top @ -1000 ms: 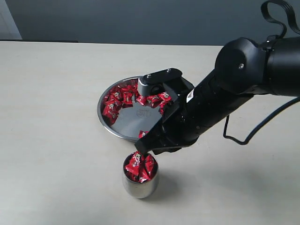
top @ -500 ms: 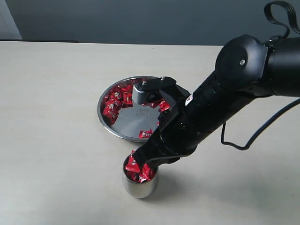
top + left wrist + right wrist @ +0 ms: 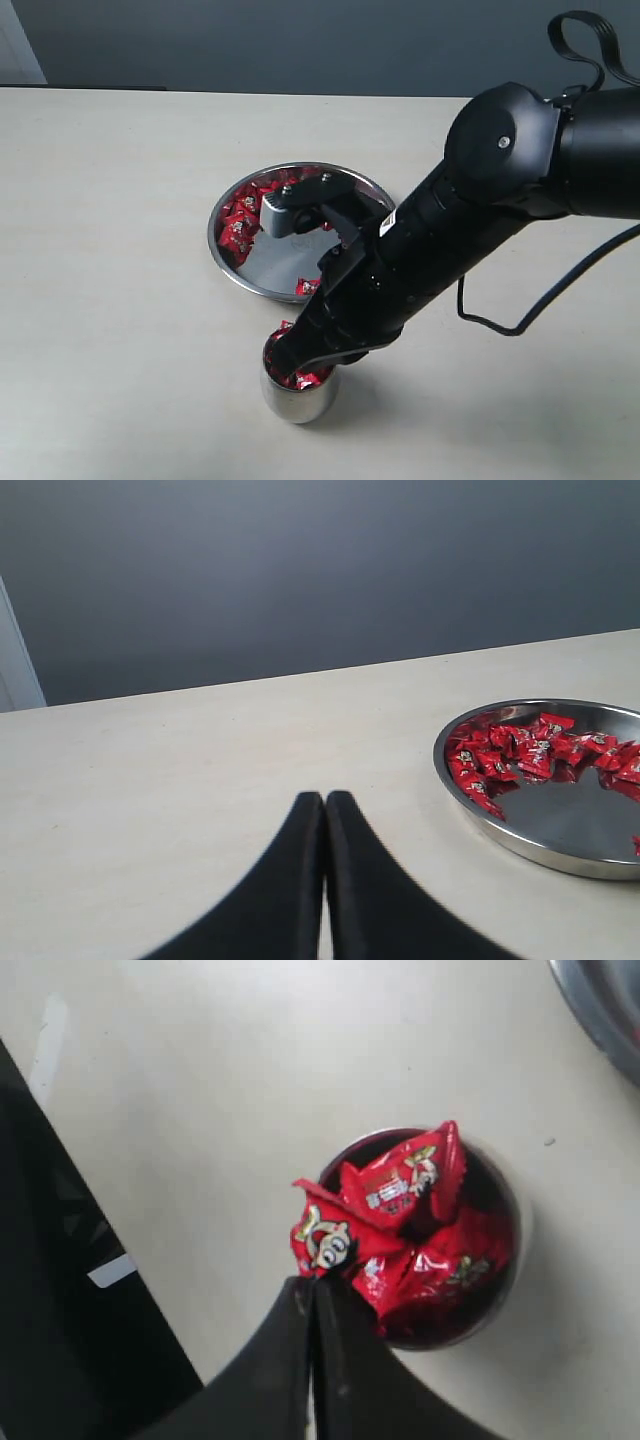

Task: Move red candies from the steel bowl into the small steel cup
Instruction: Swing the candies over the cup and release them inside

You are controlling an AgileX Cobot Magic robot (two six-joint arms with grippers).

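The left gripper [image 3: 323, 805] is seen pressed together and empty, well apart from the bowl [image 3: 285, 255], where candies [image 3: 240, 225] are heaped along the far left rim. The cup [image 3: 295, 400], nearly full, stands just near of the bowl. One candy [image 3: 328, 1240] is pinched by its crimped end in the right gripper [image 3: 312, 1295], directly over the cup's mouth. Only a release is judged to be needed.

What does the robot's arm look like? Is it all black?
Mostly. The right arm is thick and shiny black, with a big round joint, a small white label and a grey box near the wrist. A black cable loops off it. The left fingers and right fingers are black and taper to thin tips.
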